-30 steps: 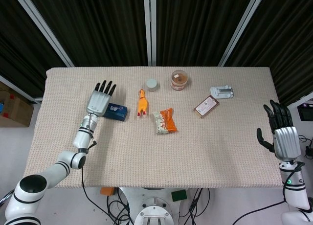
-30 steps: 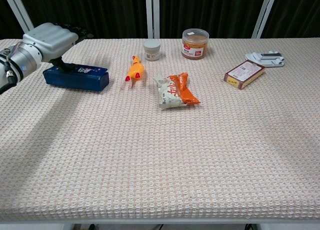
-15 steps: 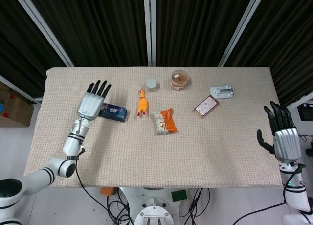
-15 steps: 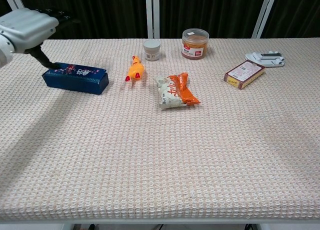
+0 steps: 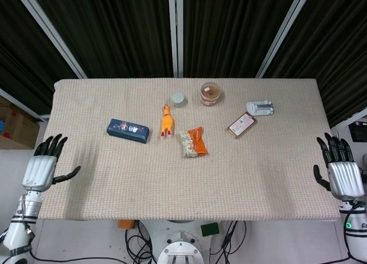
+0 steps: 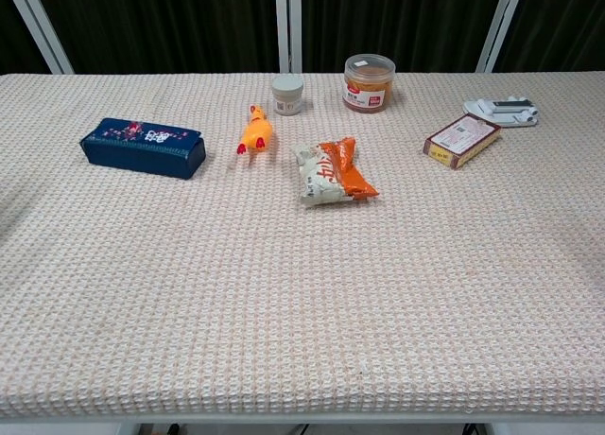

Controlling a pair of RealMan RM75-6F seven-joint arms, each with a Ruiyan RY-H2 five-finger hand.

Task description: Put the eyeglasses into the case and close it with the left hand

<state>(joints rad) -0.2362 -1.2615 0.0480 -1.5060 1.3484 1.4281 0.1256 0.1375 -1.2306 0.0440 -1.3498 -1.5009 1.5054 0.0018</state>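
The dark blue eyeglasses case point(image 5: 128, 130) point(image 6: 143, 147) lies shut on the left part of the table. No eyeglasses show in either view. My left hand point(image 5: 41, 167) hangs open off the table's left edge, well away from the case, its fingers spread and holding nothing. My right hand point(image 5: 343, 175) is open beside the table's right edge, also holding nothing. Neither hand shows in the chest view.
On the woven table point(image 5: 183, 183) lie a yellow rubber chicken point(image 5: 166, 120), an orange-and-white snack bag point(image 5: 193, 141), a small grey jar point(image 5: 178, 99), a clear-lidded tub point(image 5: 210, 93), a brown box point(image 5: 241, 124) and a white device point(image 5: 261, 108).
My left hand has drawn back from the case, moving up and left past the table's edge. The case stays shut in place. My right hand has dropped slightly lower.
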